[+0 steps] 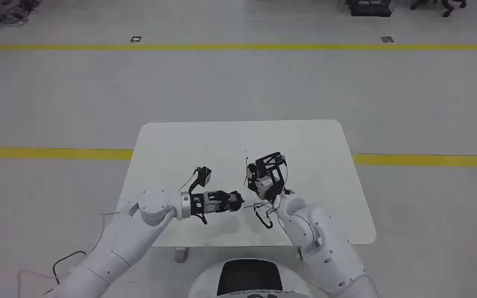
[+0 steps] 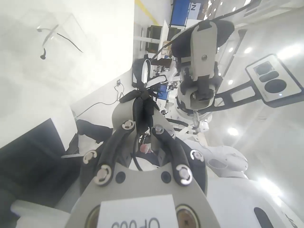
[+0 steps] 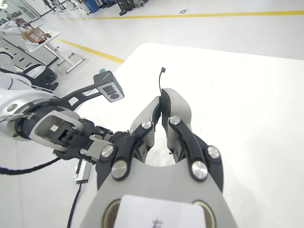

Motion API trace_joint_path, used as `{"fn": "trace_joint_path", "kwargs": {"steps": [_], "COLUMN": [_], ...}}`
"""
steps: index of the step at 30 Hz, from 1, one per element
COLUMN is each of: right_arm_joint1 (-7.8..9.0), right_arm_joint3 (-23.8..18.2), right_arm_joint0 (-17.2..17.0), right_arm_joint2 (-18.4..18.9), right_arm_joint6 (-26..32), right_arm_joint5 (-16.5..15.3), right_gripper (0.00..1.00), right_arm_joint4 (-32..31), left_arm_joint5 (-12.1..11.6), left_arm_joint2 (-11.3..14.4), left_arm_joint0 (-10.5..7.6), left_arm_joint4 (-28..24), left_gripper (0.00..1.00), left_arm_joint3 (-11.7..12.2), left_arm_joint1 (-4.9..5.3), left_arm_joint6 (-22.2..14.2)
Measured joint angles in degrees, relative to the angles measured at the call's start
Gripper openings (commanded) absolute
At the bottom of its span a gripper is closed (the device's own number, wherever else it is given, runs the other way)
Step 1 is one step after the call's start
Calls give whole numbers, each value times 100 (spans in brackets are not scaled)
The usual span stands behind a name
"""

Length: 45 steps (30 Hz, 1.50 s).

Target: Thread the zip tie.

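1. Closest to view, the right gripper [image 3: 162, 94] has its two fingers pressed together, pinching a thin black zip tie [image 3: 159, 79] between their dark pads.
2. Beyond those fingertips a short length of the zip tie stands out nearly straight, ending in its small square head [image 3: 163, 69], which touches nothing.
3. Under the fingers and the free head lies a white table [image 3: 237, 91]; the right gripper is held above it.
4. Pointing in from the side, the left gripper [image 2: 142, 96] also has its fingers [image 2: 123, 117] pressed together. Whether anything is caught between their pads cannot be told.
5. Seen from above, the left fingertips sit just beside the base of the right gripper's fingers, behind the point where the zip tie is pinched and well back from its head.
6. From above, the left fingers run roughly crosswise to the right fingers.
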Motion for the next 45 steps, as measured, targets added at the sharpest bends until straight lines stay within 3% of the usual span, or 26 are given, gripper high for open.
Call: {"fn": "trace_joint_path", "kwargs": {"steps": [4, 10, 16, 20, 40, 45], "right_arm_joint1": [-4, 35, 87, 105, 104, 116], "right_arm_joint3": [4, 22, 118, 108, 109, 235], "right_arm_joint0": [-46, -351, -450, -413, -414, -449], "right_arm_joint2": [-7, 26, 60, 86, 85, 16], "right_arm_joint6": [-228, -1312, -1699, -1740, -1739, -1895], "right_arm_joint5": [-11, -212, -391, -276, -280, -311], "right_gripper": [0, 0, 0, 0, 0, 0], "right_arm_joint4": [124, 110, -72, -364, -319, -329], "left_arm_joint5": [-7, 92, -119, -128, -126, -97], "left_arm_joint2": [8, -75, -247, -248, -247, -215], "left_arm_joint0": [44, 341, 623, 638, 637, 744], "left_arm_joint4": [-95, -422, -952, -1012, -1008, -1245], "left_gripper": [0, 0, 0, 0, 0, 0], "left_arm_joint3": [-12, 138, 165, 174, 174, 174], "left_arm_joint1": [-12, -25, -30, -36, -36, -69], "left_arm_joint6": [115, 943, 1383, 1404, 1401, 1629]}}
